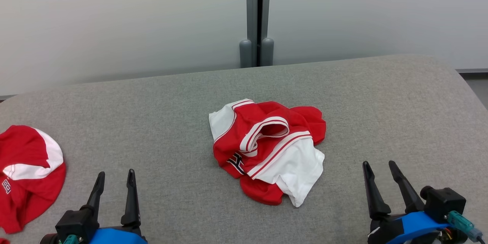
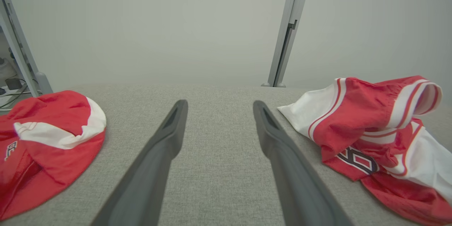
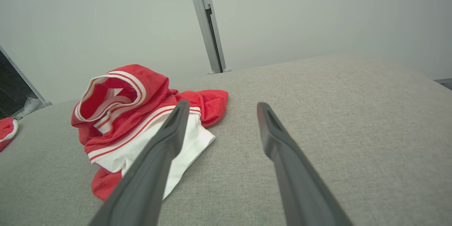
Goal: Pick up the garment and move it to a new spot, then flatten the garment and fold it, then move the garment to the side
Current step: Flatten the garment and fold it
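The garment (image 1: 267,148), a red and white jersey with striped trim, lies crumpled in a heap near the middle of the grey padded surface (image 1: 381,95), lying between the two grippers and farther out than both. The left gripper (image 1: 116,172) hovers at the near left with its two dark fingers spread apart and nothing between them. The heap sits to its right and beyond its tips, clear of them. The right gripper (image 1: 379,163) hovers at the near right, its fingers likewise spread with nothing in them. The heap lies to its left, with a strip of bare grey cloth between them. In the right wrist view one finger (image 3: 155,162) crosses in front of the white part of the heap, but the head view shows them apart, not touching. By count there are two grippers with two fingers each, four fingers in all, none of them touching cloth. There are two red and white cloth items: the crumpled heap in the middle and a second garment (image 1: 26,175) at the far left edge of the surface, left of the left gripper and well apart from the heap. One grey upright post (image 1: 258,15) stands behind the far edge, between pale wall panels.
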Available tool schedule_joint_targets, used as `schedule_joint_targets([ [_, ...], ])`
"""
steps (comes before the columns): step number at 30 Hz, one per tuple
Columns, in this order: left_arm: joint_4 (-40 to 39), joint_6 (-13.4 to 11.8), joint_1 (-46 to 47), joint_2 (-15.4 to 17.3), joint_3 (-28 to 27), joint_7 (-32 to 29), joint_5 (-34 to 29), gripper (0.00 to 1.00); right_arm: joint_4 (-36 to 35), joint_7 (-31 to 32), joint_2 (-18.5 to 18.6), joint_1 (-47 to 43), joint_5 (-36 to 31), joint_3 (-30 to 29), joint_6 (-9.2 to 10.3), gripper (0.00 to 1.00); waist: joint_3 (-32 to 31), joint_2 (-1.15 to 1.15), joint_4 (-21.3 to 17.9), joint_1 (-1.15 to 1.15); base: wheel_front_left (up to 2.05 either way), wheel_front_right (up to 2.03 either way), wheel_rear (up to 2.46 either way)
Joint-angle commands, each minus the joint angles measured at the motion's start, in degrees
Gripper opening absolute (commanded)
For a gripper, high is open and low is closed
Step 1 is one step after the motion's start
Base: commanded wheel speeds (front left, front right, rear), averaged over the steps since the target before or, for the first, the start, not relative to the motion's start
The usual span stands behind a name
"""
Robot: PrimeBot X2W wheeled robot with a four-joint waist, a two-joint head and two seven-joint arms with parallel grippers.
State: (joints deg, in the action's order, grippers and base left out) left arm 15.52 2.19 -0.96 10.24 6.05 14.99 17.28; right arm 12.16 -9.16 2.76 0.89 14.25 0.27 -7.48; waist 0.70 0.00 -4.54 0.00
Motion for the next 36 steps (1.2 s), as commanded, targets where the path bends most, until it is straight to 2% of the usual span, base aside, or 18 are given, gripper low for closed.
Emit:
schedule_joint_targets([
  [1, 0.06, 0.34, -0.29, -0.19, -0.35, 0.28, -0.22, 1.00, 0.11, -0.04, 0.22, -0.40, 0.29, 0.20, -0.03, 1.00, 0.04, 0.00, 0.05, 0.00, 0.00, 0.00, 0.00],
  [7, 0.08, 1.26, 0.86, -0.84, -0.82, 0.28, -1.16, 1.00, -0.19, 3.35, 0.22, 2.61, -0.42, 5.03, -0.03, 1.00, 0.92, 0.00, 0.10, 0.00, 0.00, 0.00, 0.00],
  [14, -0.08, 1.99, 2.90, -1.40, -0.94, 0.29, -2.03, 1.00, 0.72, 11.53, 0.25, 9.27, -2.96, 16.40, -0.03, 1.00, 3.49, 0.00, 0.69, 0.00, 0.00, 0.00, 0.00],
  [22, 0.13, 3.00, 6.06, -2.46, -0.41, 0.29, -3.01, 1.00, 10.83, 13.55, 0.25, 17.90, -8.82, 25.49, -0.03, 1.00, 6.95, 0.00, 3.10, 0.00, 0.00, 0.00, 0.00],
  [26, 0.22, 3.36, 7.17, -2.90, -0.19, 0.29, -3.30, 1.00, 16.70, 12.02, 0.26, 21.13, -12.08, 27.75, -0.03, 1.00, 8.16, 0.00, 4.27, 0.00, 0.00, 0.00, 0.00],
  [29, 0.40, 3.67, 7.71, -3.19, -0.01, 0.29, -3.61, 1.00, 21.16, 10.60, 0.27, 22.99, -15.85, 26.51, -0.02, 1.00, 8.82, 0.00, 5.08, 0.00, 0.00, 0.00, 0.00],
  [34, 0.83, 4.00, 8.44, -3.58, 0.05, 0.29, -3.86, 1.00, 26.33, 7.97, 0.22, 25.91, -15.92, 25.95, -0.02, 1.00, 9.12, 0.00, 6.04, 0.00, 0.00, 0.00, 0.00],
  [35, 0.87, 4.11, 8.48, -3.62, 0.00, 0.29, -3.94, 1.00, 27.05, 7.55, 0.22, 26.37, -15.51, 25.65, -0.02, 0.80, 9.13, 0.00, 6.14, 0.00, 0.00, 0.00, 0.00],
  [36, 0.91, 4.20, 8.43, -3.64, -0.04, 0.29, -4.03, 1.00, 27.41, 6.90, 0.22, 26.71, -14.94, 25.57, -0.02, 0.00, 9.11, 0.00, 6.24, 0.00, 0.00, 0.00, 0.00],
])
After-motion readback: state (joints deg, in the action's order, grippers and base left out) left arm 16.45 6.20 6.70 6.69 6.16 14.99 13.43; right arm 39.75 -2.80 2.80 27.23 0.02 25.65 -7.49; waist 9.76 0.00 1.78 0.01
